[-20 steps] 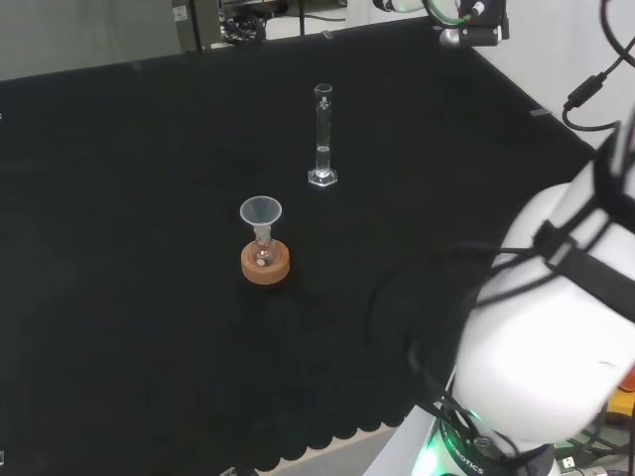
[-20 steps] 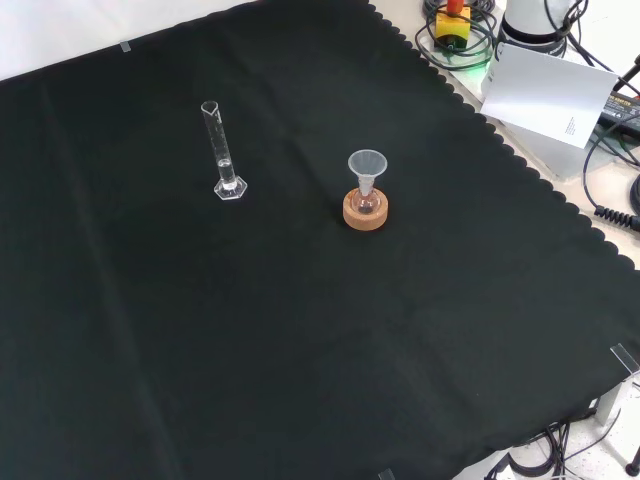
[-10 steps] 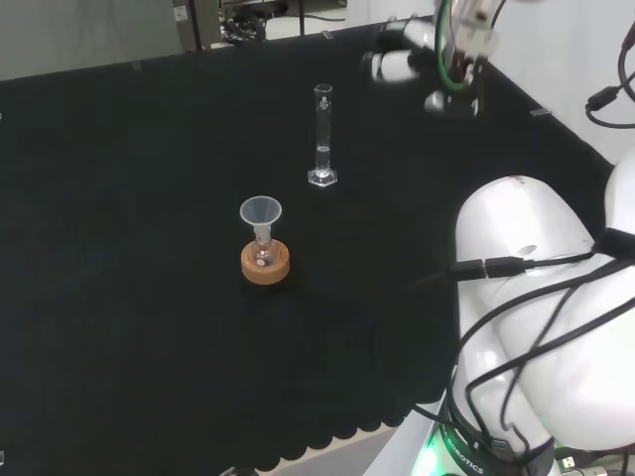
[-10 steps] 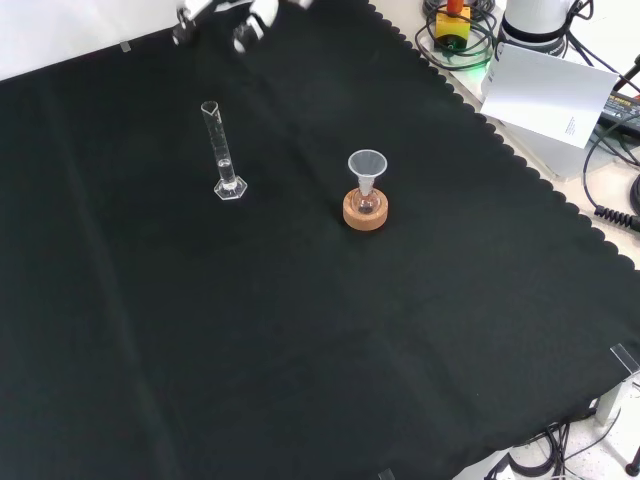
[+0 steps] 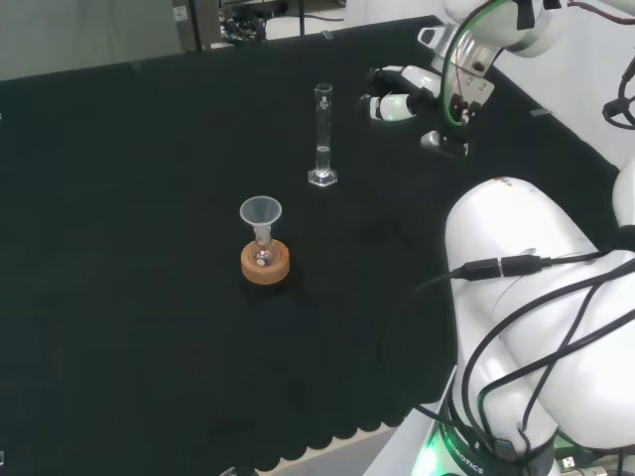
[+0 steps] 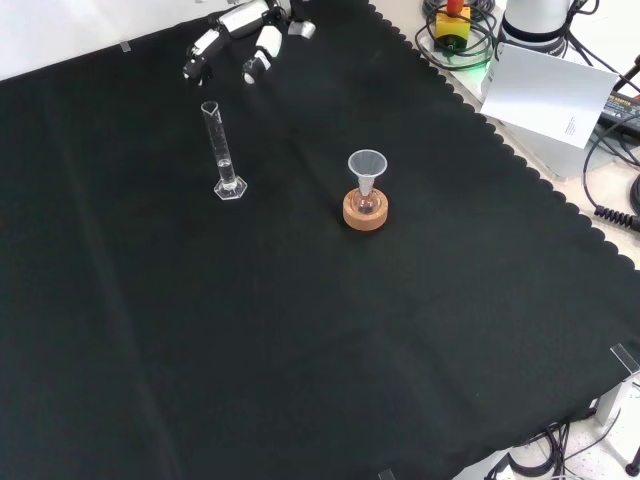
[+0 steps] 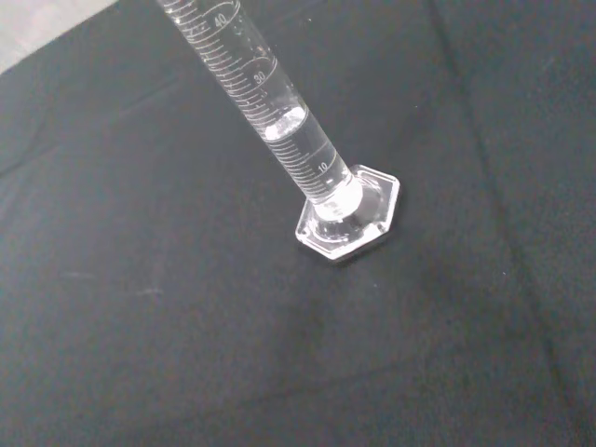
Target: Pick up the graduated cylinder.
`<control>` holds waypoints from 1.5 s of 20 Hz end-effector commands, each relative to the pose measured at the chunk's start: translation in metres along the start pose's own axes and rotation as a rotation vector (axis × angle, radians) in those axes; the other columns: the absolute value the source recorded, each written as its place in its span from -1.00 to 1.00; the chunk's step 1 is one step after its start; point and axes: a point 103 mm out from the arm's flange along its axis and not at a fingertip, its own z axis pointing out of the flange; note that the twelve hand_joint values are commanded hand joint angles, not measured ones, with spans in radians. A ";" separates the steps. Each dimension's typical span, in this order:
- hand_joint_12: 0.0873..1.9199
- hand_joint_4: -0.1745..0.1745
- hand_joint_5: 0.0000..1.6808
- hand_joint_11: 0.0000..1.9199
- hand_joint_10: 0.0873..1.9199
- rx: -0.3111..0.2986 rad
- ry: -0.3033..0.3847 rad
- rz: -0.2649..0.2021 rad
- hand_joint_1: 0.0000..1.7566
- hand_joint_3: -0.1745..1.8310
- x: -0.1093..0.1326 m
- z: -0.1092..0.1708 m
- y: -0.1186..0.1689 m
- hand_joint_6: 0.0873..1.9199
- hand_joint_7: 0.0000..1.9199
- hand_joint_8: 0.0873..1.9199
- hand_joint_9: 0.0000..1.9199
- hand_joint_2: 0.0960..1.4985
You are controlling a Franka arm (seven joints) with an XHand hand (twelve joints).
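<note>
Cylinder [image 5: 322, 136] stands upright on its hexagonal foot at the upper middle of the head view, and at the upper left of the front view [image 6: 224, 150]. Up close in the wrist view [image 7: 296, 140] a little clear liquid sits low in the tube. Nothing touches it.

Hand [image 5: 407, 94] hangs to its right in the head view, near but apart, at about the height of the tube's upper half; in the front view [image 6: 240, 38] it comes in at the top, above the rim. Its fingers [image 5: 382, 107] are stretched out toward the glass, spread and holding nothing.

To do the step well, I judge the hand should come in level and sideways, fingers on one side of the tube and thumb on the other, closing around the middle rather than near the rim. The tube is tall on a small foot, so a knock high up would likely tip it and spill the liquid. The lift should go straight up, keeping it vertical.

Funnel [image 5: 261, 218] sits in a small flask on a cork stand [image 5: 265, 263], lower left of the cylinder in the head view, well clear of the approach.

Cloth [image 6: 300, 340] is black, flat and scalloped along its edge. Beyond that edge, at the front view's upper right, lie cables [image 6: 615, 150] and a white sheet [image 6: 548, 95].
</note>
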 end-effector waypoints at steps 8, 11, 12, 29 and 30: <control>0.36 0.01 -0.57 -0.64 -0.49 -0.015 0.192 -0.153 -0.08 -0.47 0.004 0.062 0.041 -1.00 -0.62 -0.44 -0.41 0.02; 0.35 0.00 -0.54 -0.62 -0.52 -0.018 0.201 -0.173 -0.04 -0.34 0.004 0.068 0.046 -1.00 -0.59 -0.45 -0.39 -0.08; 0.35 0.00 -0.53 -0.61 -0.53 -0.022 0.207 -0.181 -0.03 -0.31 0.004 0.069 0.048 -1.00 -0.59 -0.46 -0.39 -0.11; 0.34 -0.10 -0.48 -0.60 -0.53 -0.051 0.333 -0.254 0.06 -0.21 0.015 0.095 0.076 -1.00 -0.53 -0.45 -0.34 -0.23; 0.34 -0.10 -0.48 -0.60 -0.53 -0.054 0.340 -0.260 0.07 -0.21 0.016 0.096 0.077 -1.00 -0.52 -0.45 -0.34 -0.23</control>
